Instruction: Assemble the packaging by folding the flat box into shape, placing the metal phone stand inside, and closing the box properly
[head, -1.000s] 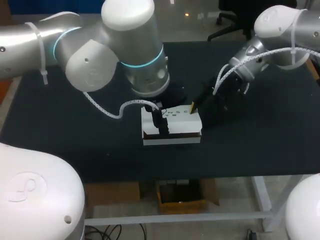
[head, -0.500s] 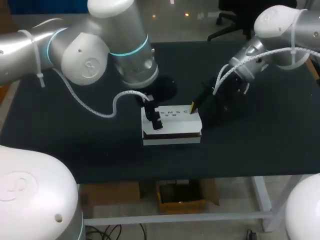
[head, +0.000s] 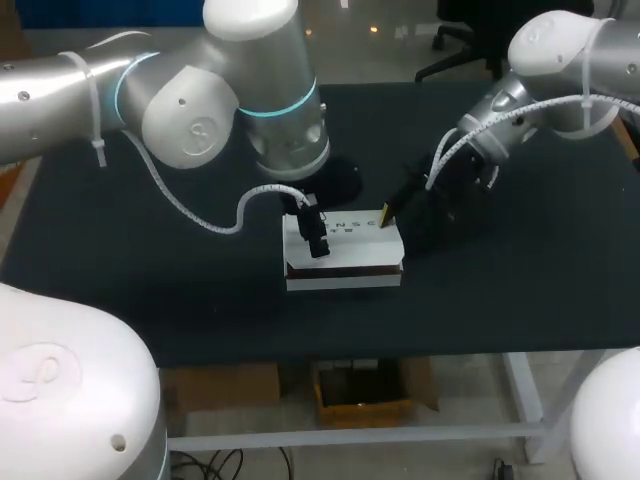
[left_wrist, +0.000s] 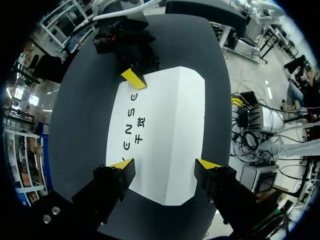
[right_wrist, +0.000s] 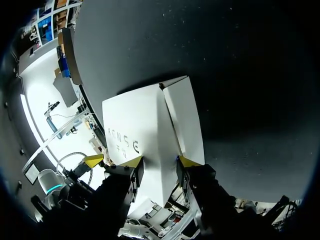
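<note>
**Unclosed white box between two arms at mid-bench**

A black bench (head: 150, 290) is filling the head view, and a white box (head: 350, 262) is lying flat near its centre, long side running from 9 o'clock to 3 o'clock. The box is sitting with its lid down but not shut, with a dark band showing along its front face just under the lid. A line of dark printed lettering (left_wrist: 132, 122) is running along the top of the box, with two smaller characters beside it.

The left arm (head: 230, 110) is coming in from 10 o'clock, with a white coiled cable (head: 200, 215) looping down from it, and is hanging over the box's 9 o'clock end. The left jaws are standing wide apart. In the left wrist view one yellow fingertip (left_wrist: 122, 163) is showing over the lettered edge of the top and the other is lining up with the opposite edge. I cannot tell whether either is touching the cardboard.

The right arm (head: 540, 70) is reaching in from 2 o'clock to the box's 3 o'clock end. The right jaws are pinching that end. In the right wrist view one yellow tip (right_wrist: 134, 161) is pressing on the lettered top, its partner is pressing the adjoining face past the corner fold, and white card is running down between them.
</note>
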